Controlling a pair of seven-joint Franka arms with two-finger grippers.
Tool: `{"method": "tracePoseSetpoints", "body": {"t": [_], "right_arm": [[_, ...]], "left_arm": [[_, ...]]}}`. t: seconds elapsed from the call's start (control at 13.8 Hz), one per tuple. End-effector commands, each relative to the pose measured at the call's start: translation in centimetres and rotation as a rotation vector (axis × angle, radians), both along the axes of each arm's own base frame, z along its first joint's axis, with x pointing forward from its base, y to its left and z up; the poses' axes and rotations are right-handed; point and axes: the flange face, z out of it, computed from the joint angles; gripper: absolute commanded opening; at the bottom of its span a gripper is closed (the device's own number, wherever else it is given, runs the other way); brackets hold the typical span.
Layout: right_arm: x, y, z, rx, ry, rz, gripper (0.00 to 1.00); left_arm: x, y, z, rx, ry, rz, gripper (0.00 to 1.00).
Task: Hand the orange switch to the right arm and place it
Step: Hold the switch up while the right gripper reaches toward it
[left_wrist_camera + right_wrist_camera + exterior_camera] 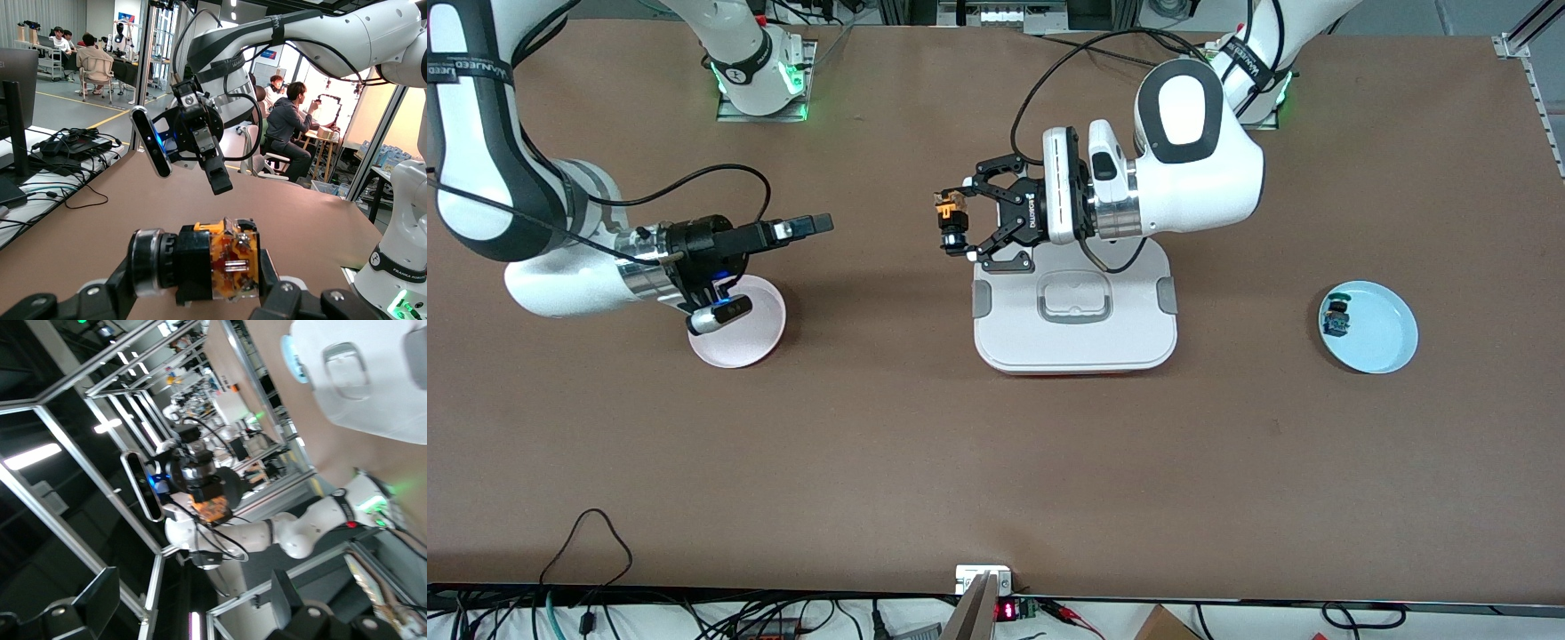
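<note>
The orange switch (950,216) is a small black block with an orange end, and my left gripper (953,224) is shut on it in the air. It hangs over the table by the corner of the white board (1076,347). In the left wrist view the switch (217,259) lies sideways between the black fingers (277,297). My right gripper (818,224) is open and empty, above the pink plate (758,342), and points at the switch across a gap. The right wrist view shows its fingers (100,593) wide apart, with the switch (210,508) farther off.
A light blue plate (1392,338) toward the left arm's end holds a small black part with a blue-green face (1336,317). The white board with its recessed handle lies mid-table under the left wrist. Cables run along the table edge nearest the front camera.
</note>
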Motion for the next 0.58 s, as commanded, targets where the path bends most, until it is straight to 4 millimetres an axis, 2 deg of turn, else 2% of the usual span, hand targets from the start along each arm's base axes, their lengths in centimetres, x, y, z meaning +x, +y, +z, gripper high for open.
{"method": "tracePoseSetpoints", "body": {"t": [0.0, 0.15, 0.36, 0.51], "right_arm": [[0.2, 3.0, -0.8, 0.085, 0.027, -0.052, 1.00], [0.6, 4.9, -1.2, 0.114, 0.050, -0.113, 1.00], [-0.1, 8.1, -3.2, 0.118, 0.002, -0.121, 1.00], [-0.4, 9.3, -3.7, 0.110, 0.005, -0.122, 1.00]], "left_arm": [[-0.1, 0.1, -0.1, -0.027, -0.002, 0.011, 0.00], [-0.1, 0.1, -0.2, -0.026, 0.000, 0.011, 0.00], [-0.2, 0.0, -0.2, -0.025, -0.002, 0.008, 0.00], [-0.3, 0.0, -0.2, -0.026, -0.001, 0.007, 0.00]]}}
